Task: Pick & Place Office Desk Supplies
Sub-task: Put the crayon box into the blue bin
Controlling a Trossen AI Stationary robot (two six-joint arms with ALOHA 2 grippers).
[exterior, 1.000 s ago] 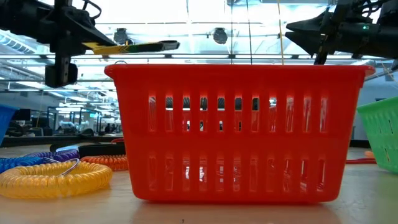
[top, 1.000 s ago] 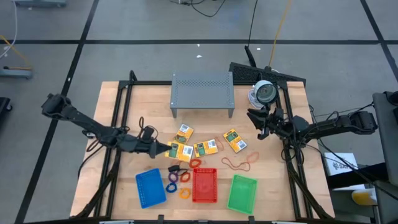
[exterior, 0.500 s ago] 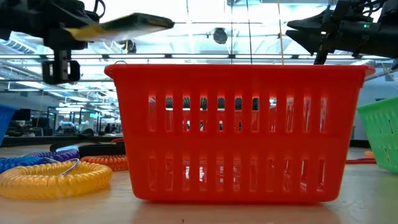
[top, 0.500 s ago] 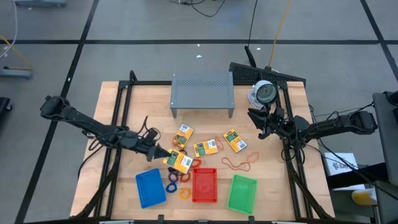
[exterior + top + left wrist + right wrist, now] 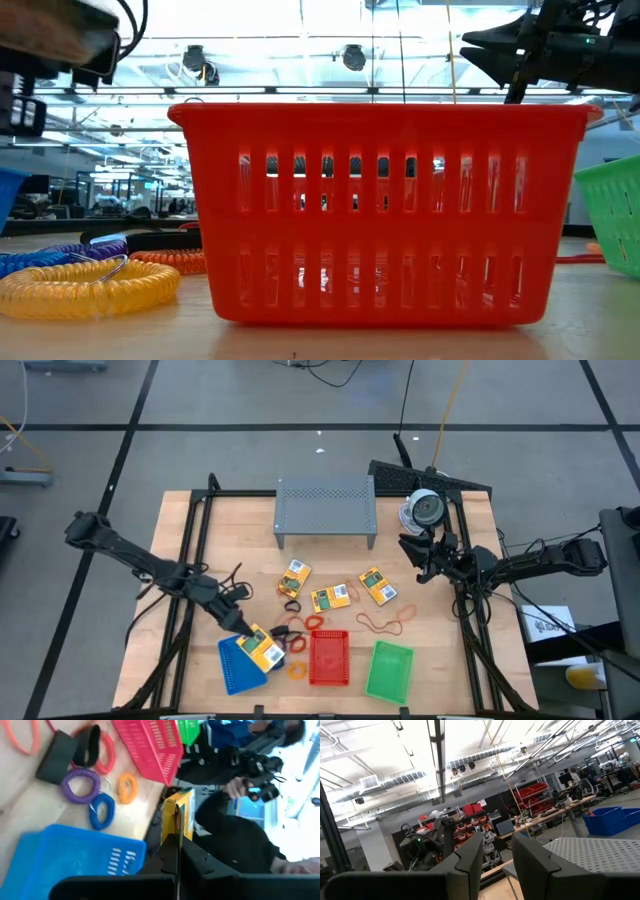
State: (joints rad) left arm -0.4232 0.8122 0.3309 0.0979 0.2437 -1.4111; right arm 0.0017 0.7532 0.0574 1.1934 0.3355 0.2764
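Left gripper point(image 5: 248, 639) clamped on a crayon box point(image 5: 264, 649), held in the air over the right edge of the blue tray point(image 5: 235, 665); box's long axis runs roughly 10-to-4 o'clock on the table, in line with the arm. My read: drop-off step, and the tray's middle lies just at 7–8 o'clock of the box, so a short shift that way before release; left arm is far nearer than the right. Blue tray looks bare inside, red tray point(image 5: 329, 658) at 3 o'clock of it and green tray point(image 5: 389, 671) further right also look bare, though mesh walls hide the corners. Small rings point(image 5: 278, 654) and a dark piece point(image 5: 281, 631) sit between blue and red trays, touching or nearly. Three more crayon boxes point(image 5: 331, 598) lie flat at mid-table, 2 o'clock of the gripper; rubber bands point(image 5: 380, 624) at 3 o'clock. Right gripper point(image 5: 420, 560) parked high at the right, near the round device point(image 5: 426, 510), fingers part-way apart, holding nothing.
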